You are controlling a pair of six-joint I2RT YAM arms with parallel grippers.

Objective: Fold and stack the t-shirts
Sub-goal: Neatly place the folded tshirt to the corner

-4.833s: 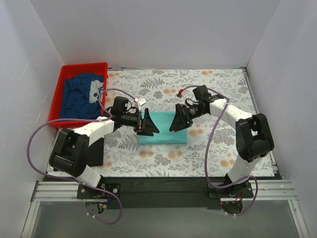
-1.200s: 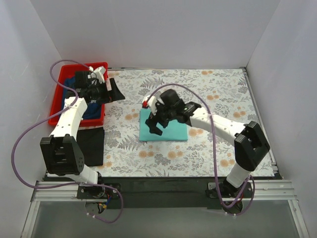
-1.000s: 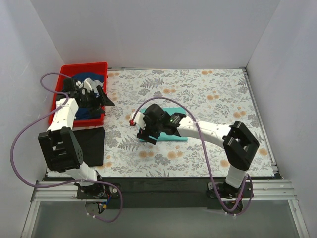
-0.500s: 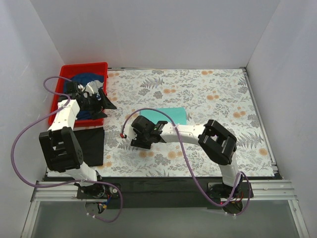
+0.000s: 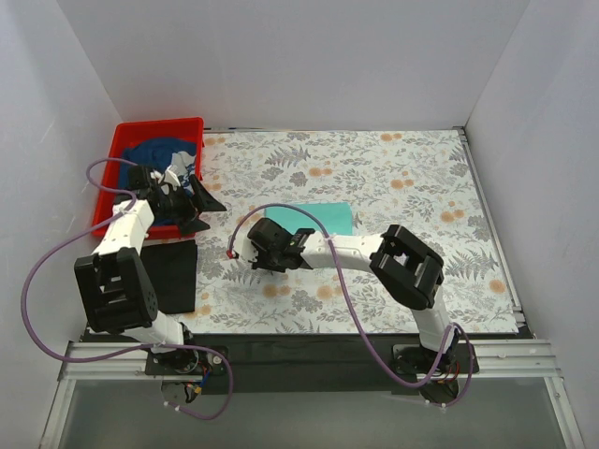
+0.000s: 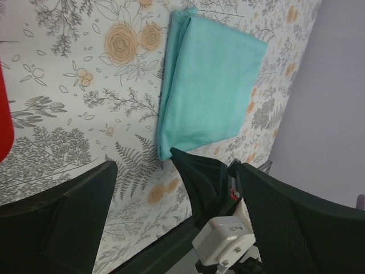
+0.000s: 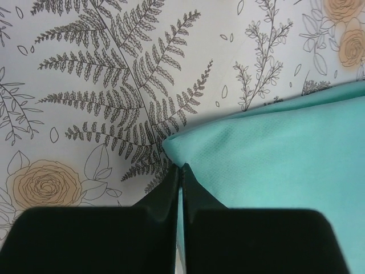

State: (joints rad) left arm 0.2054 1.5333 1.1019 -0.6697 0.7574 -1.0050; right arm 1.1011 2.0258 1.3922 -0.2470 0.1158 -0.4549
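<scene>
Right gripper (image 7: pixel 179 171): the jaws are pressed fully together. Their tips sit at the near-left corner of the folded teal t-shirt (image 5: pixel 323 217), touching its edge. Whether any cloth is pinched between them cannot be told.

Left gripper (image 5: pixel 201 210): the jaws are spread wide and hold nothing. It hangs at the right rim of the red bin (image 5: pixel 159 124), reaching out over the table (image 5: pixel 402 178), well apart from the teal t-shirt.

Change, right arm: a second ago its jaws stood open above the left end of the teal t-shirt. Now they are closed and lower, at that shirt's near-left corner.

Change, left arm: nearly five seconds ago it worked at the teal t-shirt's left end. A second ago it was over the bin. Now it has slid a little toward the bin's right rim, jaws still wide.

Change, teal t-shirt: it lies where it lay a second ago.

Teal t-shirt: flat in the middle of the table, folded into a rectangle. Its long axis runs left to right, parallel to the near edge. The wrist view shows layered edges along its left end.

Navy t-shirt (image 5: pixel 159 152): crumpled inside the red bin at the far-left corner, with no clear axis.

Black t-shirt (image 5: pixel 178 276): a folded rectangle by the near-left corner, its long axis running left to right, partly hidden by the left arm.
</scene>
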